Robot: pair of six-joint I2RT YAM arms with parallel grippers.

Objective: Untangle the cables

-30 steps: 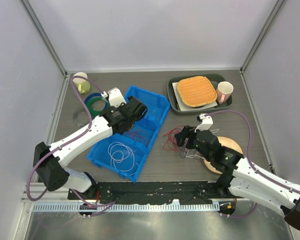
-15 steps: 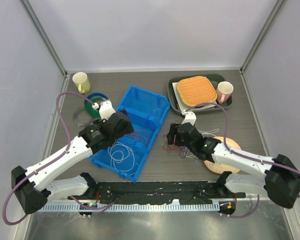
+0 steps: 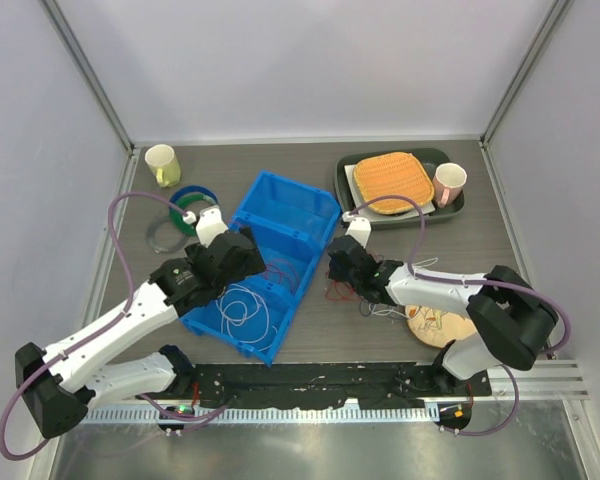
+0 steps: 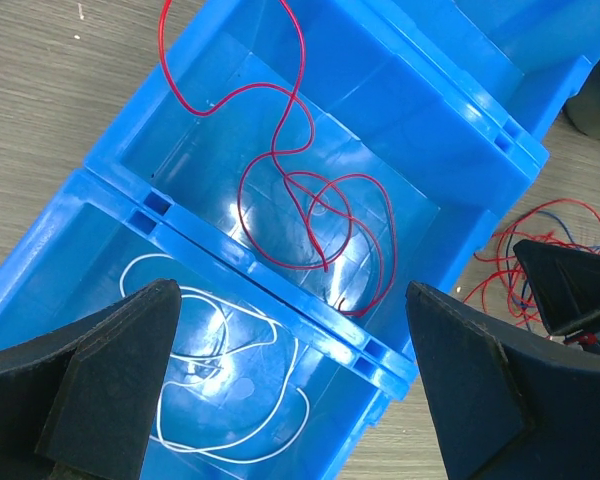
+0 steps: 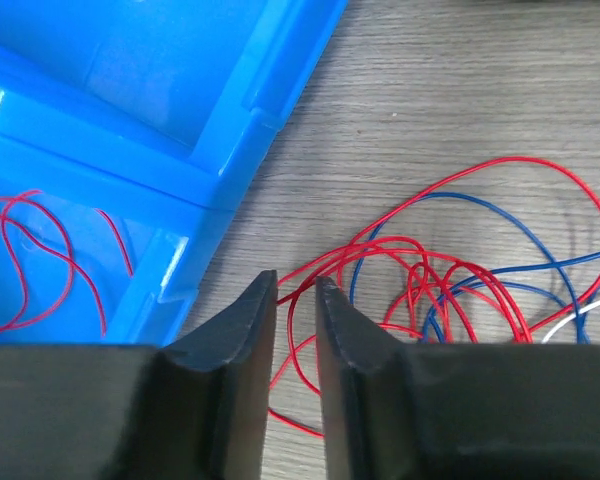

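The cables lie in two places. A red wire [image 4: 310,200] and a white wire [image 4: 230,400] sit in separate compartments of the blue bin [image 3: 290,200]. A red and blue tangle [image 5: 450,280] lies on the table just right of the bin [image 5: 130,100], with white strands [image 3: 420,308] trailing off it. My right gripper [image 5: 296,282] is low over the tangle's left edge, its jaws a narrow gap apart with a red strand running between them. My left gripper [image 4: 290,300] hangs wide open above the bin's divider [image 4: 310,330], holding nothing.
A dark tray [image 3: 345,190] at the back right holds an orange woven mat [image 3: 392,180] and a pink cup [image 3: 448,182]. A pale cup [image 3: 161,162] and coiled rings [image 3: 192,205] sit back left. A wooden disc [image 3: 450,320] lies under the right arm.
My right gripper has moved left to the tangle beside the bin and its jaws have narrowed around a red strand. My left gripper has drawn back toward the bin's near compartments, still open.
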